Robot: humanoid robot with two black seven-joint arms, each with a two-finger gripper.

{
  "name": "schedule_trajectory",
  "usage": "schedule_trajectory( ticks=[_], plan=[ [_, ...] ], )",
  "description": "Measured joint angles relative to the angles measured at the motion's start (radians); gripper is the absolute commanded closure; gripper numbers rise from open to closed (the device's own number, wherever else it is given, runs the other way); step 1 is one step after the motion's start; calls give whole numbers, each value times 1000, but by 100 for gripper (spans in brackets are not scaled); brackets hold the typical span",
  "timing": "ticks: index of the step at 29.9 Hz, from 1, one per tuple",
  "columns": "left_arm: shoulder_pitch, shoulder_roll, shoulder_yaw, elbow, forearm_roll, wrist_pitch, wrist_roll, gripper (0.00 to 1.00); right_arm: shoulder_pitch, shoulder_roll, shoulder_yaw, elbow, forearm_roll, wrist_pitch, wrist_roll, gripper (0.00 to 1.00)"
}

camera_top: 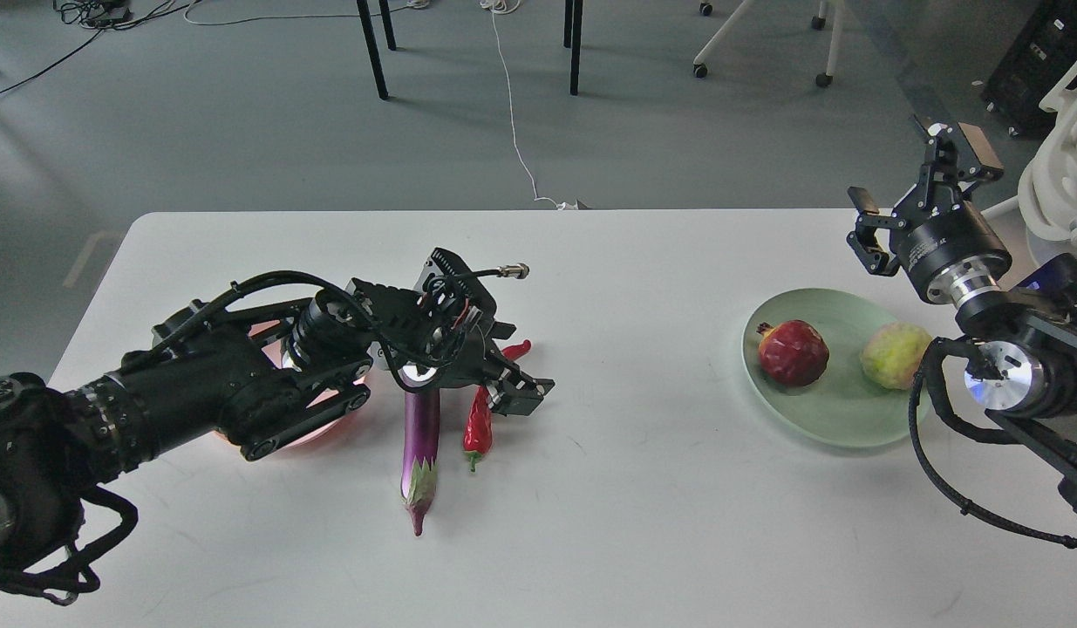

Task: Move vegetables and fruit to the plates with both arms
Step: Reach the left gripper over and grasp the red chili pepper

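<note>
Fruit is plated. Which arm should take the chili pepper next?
Left. Its claw sits right over the chili pepper, beside the pink plate. The right claw is raised far across the table.

Lighting is even and fairly bright, diffuse from overhead; the white table (634, 541) reads cool grey-white with no blown-out patches. Shadows are soft and short: a faint one lies beneath my left gripper (512, 384) and under the arm behind it, another along the near rim of the mint green plate (839, 427) below my right gripper (869, 231). Small glare spots sit on the silver joint (1000, 379) of my right arm and along the eggplant (420, 436) just under my left gripper. Focus is sharp across the table. My left arm's thick base (23, 488), nearest the lens, is dark with little detail. The table's far edge bows slightly, suggesting mild wide-angle distortion.
</note>
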Motion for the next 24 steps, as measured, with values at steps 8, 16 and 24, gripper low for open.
schedule_trajectory(
  ticks=[8,16,24],
  plan=[
    [0,-25,4,55,26,1,0,6,-41,-2,3,-6,3,111,0,2],
    [-1,-19,4,58,10,0,1,19,-57,-3,2,-13,0,142,0,2],
    [25,-3,4,57,-3,-1,0,52,-57,-2,-1,-11,-2,142,0,2]
  ],
)
